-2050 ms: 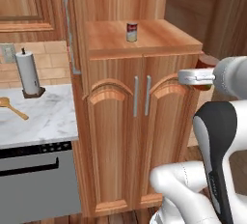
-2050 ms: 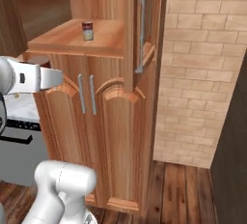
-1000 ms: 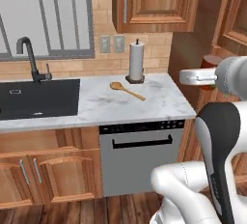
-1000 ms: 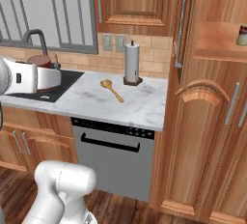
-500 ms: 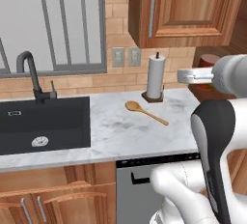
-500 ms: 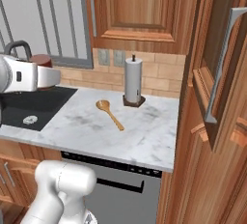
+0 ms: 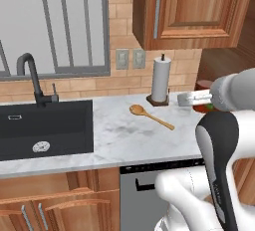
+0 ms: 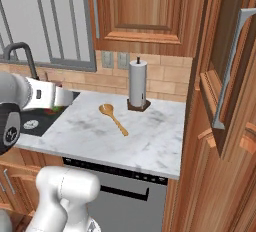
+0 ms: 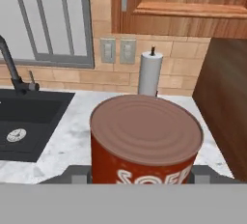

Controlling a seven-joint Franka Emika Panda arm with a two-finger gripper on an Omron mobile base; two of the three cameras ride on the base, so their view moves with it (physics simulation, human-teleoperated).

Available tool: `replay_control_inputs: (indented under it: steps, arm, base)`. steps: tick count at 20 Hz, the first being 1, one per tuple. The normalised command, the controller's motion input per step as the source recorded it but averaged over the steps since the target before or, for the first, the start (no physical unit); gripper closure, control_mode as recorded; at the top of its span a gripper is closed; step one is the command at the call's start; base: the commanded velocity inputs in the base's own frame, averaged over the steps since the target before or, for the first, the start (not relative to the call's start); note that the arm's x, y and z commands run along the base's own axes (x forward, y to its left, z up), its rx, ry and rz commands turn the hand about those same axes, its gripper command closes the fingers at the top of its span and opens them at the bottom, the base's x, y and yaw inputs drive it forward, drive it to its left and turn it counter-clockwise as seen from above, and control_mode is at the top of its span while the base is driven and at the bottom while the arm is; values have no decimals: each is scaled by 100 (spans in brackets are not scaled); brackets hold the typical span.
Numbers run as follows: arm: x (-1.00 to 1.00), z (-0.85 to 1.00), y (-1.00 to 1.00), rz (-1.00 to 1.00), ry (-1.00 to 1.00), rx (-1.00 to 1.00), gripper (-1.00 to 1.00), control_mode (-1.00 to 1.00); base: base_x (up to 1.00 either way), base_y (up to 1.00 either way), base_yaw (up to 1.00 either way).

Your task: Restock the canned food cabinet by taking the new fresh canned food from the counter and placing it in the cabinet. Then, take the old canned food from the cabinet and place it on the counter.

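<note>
Hand view has the old canned food (image 9: 144, 143) upright, pinched between the gripper (image 9: 142, 172) fingers, held above the counter (image 9: 72, 136) with the paper towel roll (image 9: 149, 76) straight beyond; setting-down space lies below.

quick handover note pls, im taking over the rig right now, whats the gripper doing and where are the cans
Gripper: shut on the old canned food, a dark red can held up over the counter in front of the base.
Counter also holds a wooden spoon and a paper towel roll, beside the sink.
Done: old can is out of the cabinet.
Left: set it down on the marble. New can's place can't be told here.
</note>
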Motion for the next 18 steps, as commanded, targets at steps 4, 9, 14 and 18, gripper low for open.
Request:
replay_control_inputs:
  steps: [4, 9, 14, 18]
  arm:
    - [87, -85, -1, 22, 38, 0, 100, -100]
    - [99, -62, 0, 18, 15, 0, 100, -100]
    - [83, -62, 4, 14, 2, -4, 100, -100]
    - [50, -93, 26, 14, 0, -5, 100, -100]
  base:
    - [0, 0, 0]
    - [0, 0, 0]
    - [0, 0, 0]
    - [0, 0, 0]
